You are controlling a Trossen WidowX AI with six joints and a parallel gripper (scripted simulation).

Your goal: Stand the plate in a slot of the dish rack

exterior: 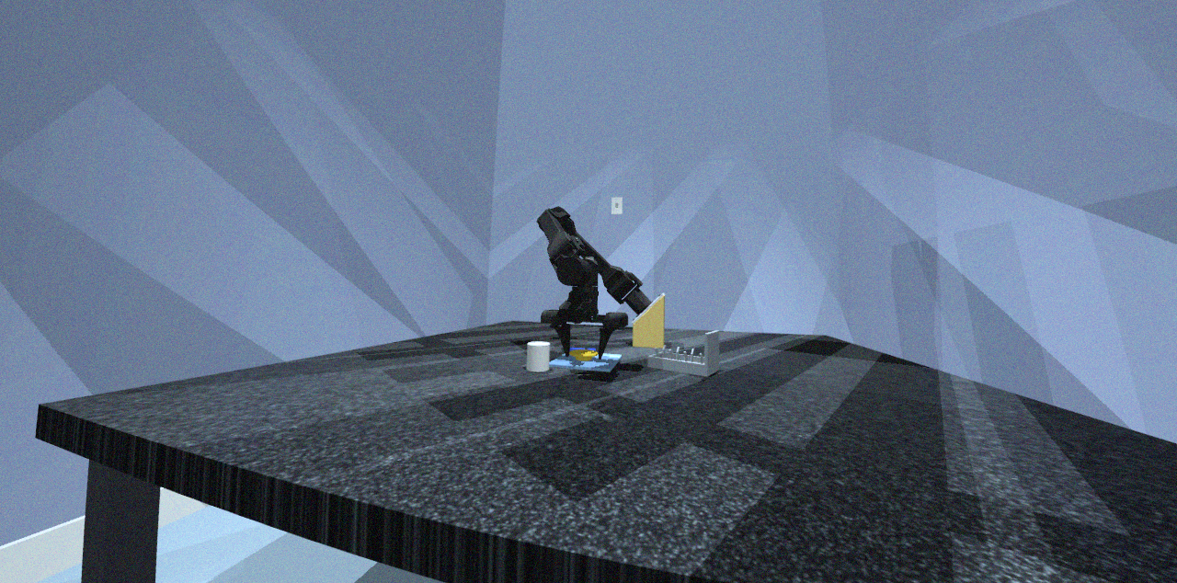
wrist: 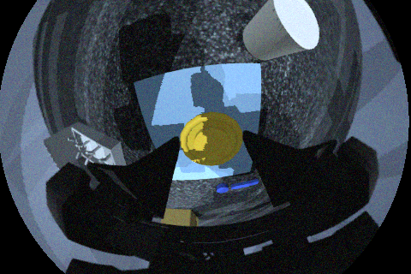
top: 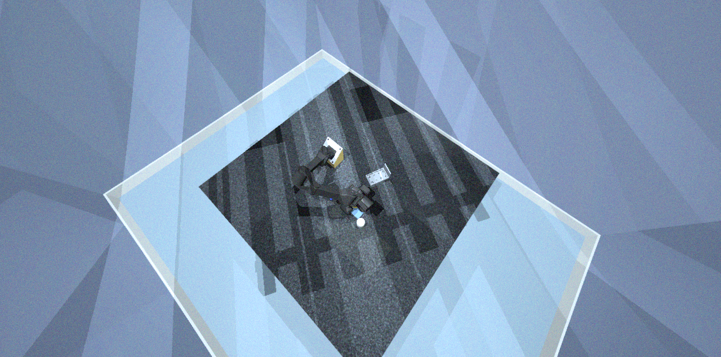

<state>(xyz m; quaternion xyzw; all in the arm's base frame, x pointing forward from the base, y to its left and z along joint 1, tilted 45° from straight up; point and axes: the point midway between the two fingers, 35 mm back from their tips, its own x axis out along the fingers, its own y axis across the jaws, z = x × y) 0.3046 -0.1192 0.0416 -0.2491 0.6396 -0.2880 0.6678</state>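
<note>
The small yellow plate (exterior: 584, 354) (wrist: 211, 139) lies flat on the blue square mat (exterior: 610, 363) (wrist: 241, 78) (top: 357, 213). My gripper (exterior: 584, 357) (wrist: 211, 137) points down over it with its fingers about the plate's width apart. In the wrist view one fingertip is at each side of the plate's rim, with hardly any gap; whether they touch it I cannot tell. The light grey dish rack (top: 377, 176) (exterior: 682, 366) (wrist: 117, 149) stands empty to the right of the mat in the exterior view, with its upright end panel on the far right. The top view mostly hides the plate behind the arm.
A white cylindrical cup (top: 360, 222) (exterior: 537, 357) (wrist: 266, 34) stands upright close to the mat's edge, on the side away from the rack. A blue spoon-like thing (wrist: 245, 185) lies beyond the mat towards the arm's yellow wedge base (exterior: 647, 326) (top: 339, 159) (wrist: 175, 217).
</note>
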